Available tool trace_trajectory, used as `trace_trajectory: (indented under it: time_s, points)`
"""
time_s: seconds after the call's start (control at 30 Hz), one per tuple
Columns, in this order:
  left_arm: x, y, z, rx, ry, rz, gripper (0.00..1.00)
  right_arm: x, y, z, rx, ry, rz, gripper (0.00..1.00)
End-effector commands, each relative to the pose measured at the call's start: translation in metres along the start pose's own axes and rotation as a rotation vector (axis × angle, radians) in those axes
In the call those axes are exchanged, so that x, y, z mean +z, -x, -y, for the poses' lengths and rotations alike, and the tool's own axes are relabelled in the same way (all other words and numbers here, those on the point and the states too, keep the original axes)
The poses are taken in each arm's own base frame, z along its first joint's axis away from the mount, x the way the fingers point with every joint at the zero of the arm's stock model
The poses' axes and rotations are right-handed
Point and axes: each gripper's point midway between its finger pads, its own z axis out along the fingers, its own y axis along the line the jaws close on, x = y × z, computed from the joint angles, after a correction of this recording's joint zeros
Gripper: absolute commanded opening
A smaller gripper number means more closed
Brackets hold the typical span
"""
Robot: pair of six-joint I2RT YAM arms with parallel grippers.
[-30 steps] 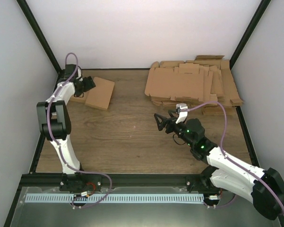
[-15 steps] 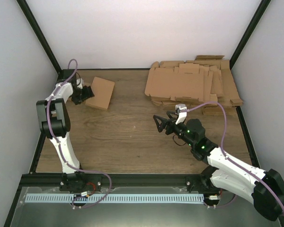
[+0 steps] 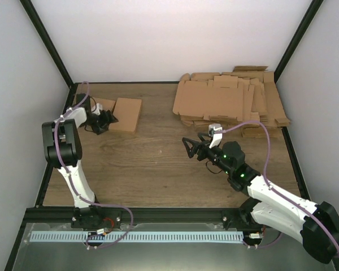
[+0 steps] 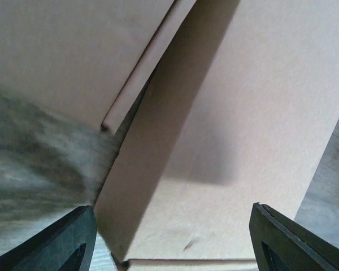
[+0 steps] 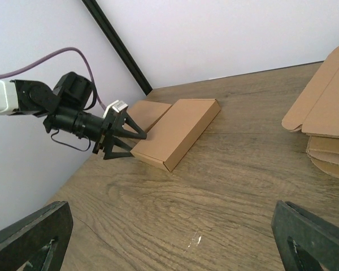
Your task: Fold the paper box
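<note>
right wrist — paper box [image 5: 178, 132], shallow, plain brown

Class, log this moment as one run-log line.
left gripper: open, at paper box edge | right gripper: open, empty, mid-table | cardboard pile: far right

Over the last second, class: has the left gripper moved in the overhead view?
Yes. The left gripper has pulled back from the far edge of the table toward the near side, and now sits at the left side of the paper box.

readable text: none | labels, brands, numbers: none | paper box [image 3: 127, 114]: plain unprinted brown cardboard
</note>
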Motion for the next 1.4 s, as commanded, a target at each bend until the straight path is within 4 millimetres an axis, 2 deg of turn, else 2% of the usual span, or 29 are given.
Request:
trace_trajectory:
  time_s: [0.0, 0.07, 0.17, 0.27, 0.47, 0.6, 0.73, 0.9, 0.97, 1.13, 1.2, 1.27, 1.37]
  points:
    - [-0.015, 0.003, 0.022, -0.043, -0.193, 0.032, 0.76, 0.000, 0.023, -0.009, 0.003, 0.016, 0.050, 1.00]
    - [-0.013, -0.004, 0.020, -0.074, -0.223, 0.025, 0.76, 0.001, 0.023, -0.009, 0.003, 0.018, 0.050, 1.00]
    - [-0.010, -0.009, 0.001, -0.103, -0.122, 0.037, 0.81, 0.000, 0.023, -0.010, 0.003, 0.019, 0.046, 1.00]
    - [-0.015, -0.012, -0.009, -0.111, -0.063, 0.094, 0.85, 0.000, 0.022, -0.009, 0.003, 0.018, 0.048, 1.00]
    - [-0.006, -0.026, 0.008, 0.000, 0.036, 0.093, 0.85, 0.007, 0.018, -0.011, 0.004, 0.030, 0.015, 1.00]
    - [-0.004, -0.027, 0.021, 0.018, -0.027, 0.109, 0.85, 0.020, 0.016, -0.005, 0.024, -0.016, -0.037, 1.00]
    - [0.006, -0.038, 0.037, 0.061, -0.086, 0.059, 0.85, 0.035, 0.016, 0.012, 0.098, -0.031, -0.109, 1.00]
    - [0.026, -0.074, 0.061, 0.118, -0.118, -0.019, 0.83, 0.044, 0.015, 0.036, 0.148, -0.053, -0.171, 1.00]
    - [0.035, -0.099, 0.082, 0.157, -0.149, -0.050, 0.83, 0.044, 0.015, 0.043, 0.154, -0.069, -0.179, 1.00]
    - [0.051, -0.162, 0.153, 0.331, -0.289, -0.186, 0.82, 0.042, 0.017, 0.052, 0.141, -0.114, -0.172, 1.00]
    - [0.044, -0.165, 0.164, 0.367, -0.275, -0.158, 0.82, 0.043, 0.018, 0.055, 0.137, -0.127, -0.172, 1.00]
    - [0.027, -0.154, 0.169, 0.378, -0.261, -0.090, 0.83, 0.045, 0.018, 0.058, 0.136, -0.140, -0.178, 1.00]
    - [-0.004, -0.124, 0.166, 0.363, -0.224, 0.030, 0.85, 0.050, 0.016, 0.060, 0.144, -0.142, -0.199, 1.00]
